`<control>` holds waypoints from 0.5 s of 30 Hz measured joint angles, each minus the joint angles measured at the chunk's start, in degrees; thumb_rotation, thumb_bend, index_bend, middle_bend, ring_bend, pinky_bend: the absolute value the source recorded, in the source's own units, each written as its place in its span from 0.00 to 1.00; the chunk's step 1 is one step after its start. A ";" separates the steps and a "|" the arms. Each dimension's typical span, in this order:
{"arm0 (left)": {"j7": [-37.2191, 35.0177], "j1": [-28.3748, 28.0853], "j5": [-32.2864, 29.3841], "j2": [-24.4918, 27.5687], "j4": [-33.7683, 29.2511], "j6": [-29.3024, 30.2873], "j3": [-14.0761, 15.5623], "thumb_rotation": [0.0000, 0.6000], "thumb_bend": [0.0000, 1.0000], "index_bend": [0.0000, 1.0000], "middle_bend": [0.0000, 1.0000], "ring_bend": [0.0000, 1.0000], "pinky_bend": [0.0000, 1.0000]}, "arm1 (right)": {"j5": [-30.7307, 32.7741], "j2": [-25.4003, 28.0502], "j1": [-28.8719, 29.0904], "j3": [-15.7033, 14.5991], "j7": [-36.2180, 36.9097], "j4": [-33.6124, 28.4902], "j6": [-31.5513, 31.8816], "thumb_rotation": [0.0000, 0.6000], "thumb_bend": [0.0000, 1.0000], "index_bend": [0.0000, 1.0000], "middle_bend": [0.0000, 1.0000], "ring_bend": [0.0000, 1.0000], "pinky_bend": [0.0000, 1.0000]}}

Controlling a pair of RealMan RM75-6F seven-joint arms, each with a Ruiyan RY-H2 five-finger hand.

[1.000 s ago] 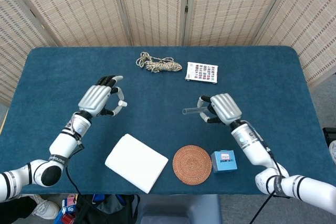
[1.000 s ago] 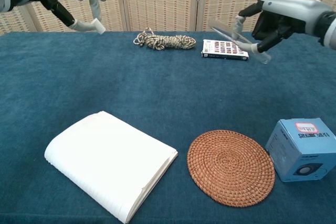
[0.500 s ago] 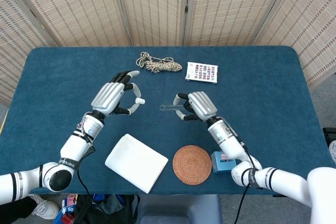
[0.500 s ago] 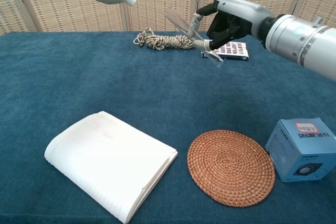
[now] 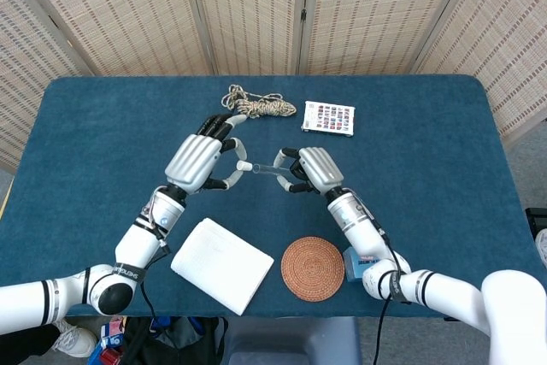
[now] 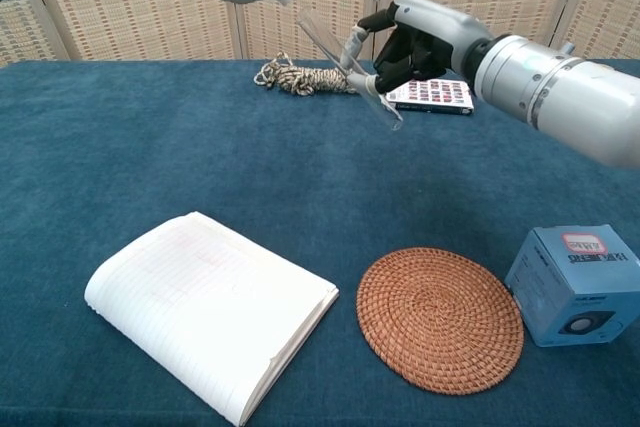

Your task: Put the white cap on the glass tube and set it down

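Both my hands have drawn together above the table's (image 5: 85, 126) middle. Near the front edge lie the white notebook (image 5: 222, 264), woven coaster (image 5: 313, 268) and blue box (image 6: 576, 285). My left hand (image 5: 198, 162) pinches the white cap (image 5: 244, 165), almost touching the open end of the glass tube (image 5: 267, 169) gripped in my right hand (image 5: 312, 169).

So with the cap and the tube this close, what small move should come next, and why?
Probably a slight push of the left hand toward the right hand, seating the white cap on the glass tube. The cap sits right at the tube's open end, both raised over the table, but full seating isn't clear.
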 measured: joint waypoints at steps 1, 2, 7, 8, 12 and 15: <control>0.21 -0.11 0.23 -0.36 0.28 0.28 0.07 1.00 0.39 0.54 0.05 0.00 0.00 | 0.00 -0.10 -0.01 0.00 0.08 0.07 0.07 1.00 0.47 0.98 1.00 1.00 1.00; 0.33 -0.22 0.34 -0.67 0.51 0.48 0.12 1.00 0.39 0.54 0.05 0.00 0.00 | -0.01 -0.20 -0.01 0.02 0.16 0.12 0.16 1.00 0.47 0.98 1.00 1.00 1.00; 0.81 -0.71 0.53 -1.81 1.34 0.89 0.14 1.00 0.39 0.54 0.05 0.00 0.00 | -0.24 -0.48 0.01 0.11 0.71 0.25 0.47 1.00 0.47 0.98 1.00 1.00 1.00; 0.93 -0.83 0.58 -2.02 1.52 0.93 0.16 1.00 0.39 0.54 0.05 0.00 0.00 | -0.27 -0.48 0.00 0.12 0.81 0.25 0.49 1.00 0.47 0.98 1.00 1.00 1.00; 1.41 -1.12 0.48 -2.45 1.93 0.87 0.24 1.00 0.39 0.54 0.05 0.00 0.00 | -0.47 -0.36 -0.11 0.13 1.27 0.10 0.67 1.00 0.47 0.98 1.00 1.00 1.00; 1.57 -1.28 0.29 -2.68 2.07 0.84 0.20 1.00 0.39 0.54 0.05 0.00 0.00 | -0.53 -0.24 -0.15 0.15 1.40 0.02 0.76 1.00 0.47 0.98 1.00 1.00 1.00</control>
